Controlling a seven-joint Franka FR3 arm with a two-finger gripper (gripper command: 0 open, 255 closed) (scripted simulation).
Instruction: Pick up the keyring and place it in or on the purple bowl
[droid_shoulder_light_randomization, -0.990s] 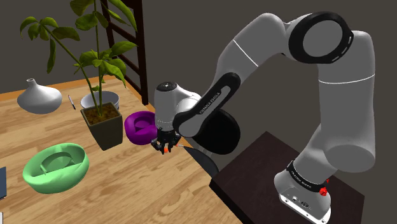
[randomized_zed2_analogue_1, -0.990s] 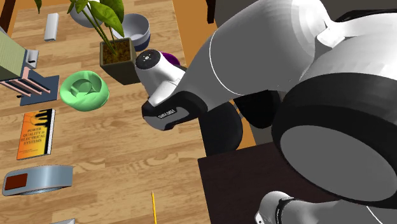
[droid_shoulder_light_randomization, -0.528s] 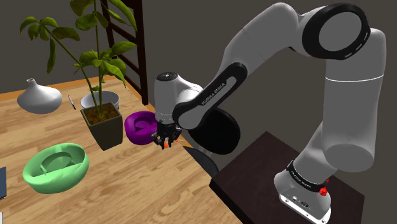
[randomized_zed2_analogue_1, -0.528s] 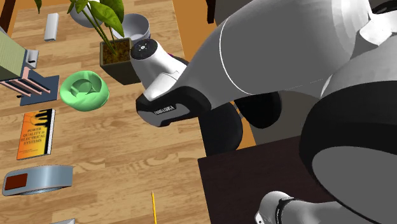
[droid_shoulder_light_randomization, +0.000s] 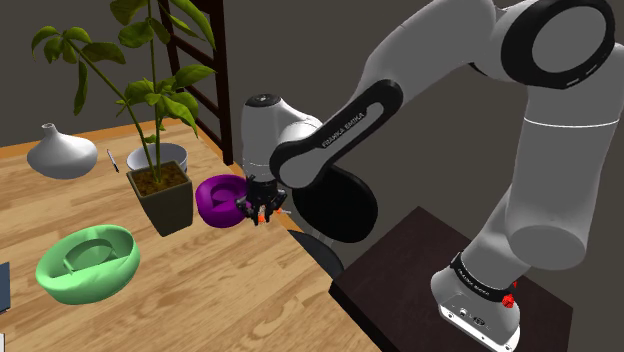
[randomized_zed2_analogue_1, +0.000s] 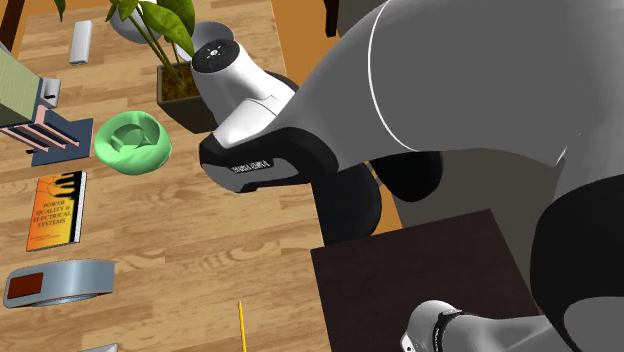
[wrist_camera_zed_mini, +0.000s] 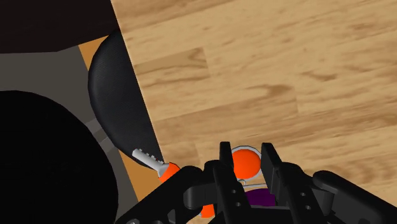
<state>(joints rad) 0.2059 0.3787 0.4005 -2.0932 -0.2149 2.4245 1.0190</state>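
Just right of the purple bowl (droid_shoulder_light_randomization: 220, 198) in the shoulder view, above the worktop (droid_shoulder_light_randomization: 230, 300) near its edge, holding the hand (droid_shoulder_light_randomization: 262, 214) pinched on the orange keyring (wrist_camera_zed_mini: 245, 164), disc clasped and key dangling alongside. Looks like the carry step, with pickup done and the drop not yet made. Calls next for a short shift left over the bowl's hollow, then opening the hand to release.

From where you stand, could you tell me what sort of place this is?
Likely a home: a leafy potted plant, a white bulbous vase and an orange book on a wooden table.
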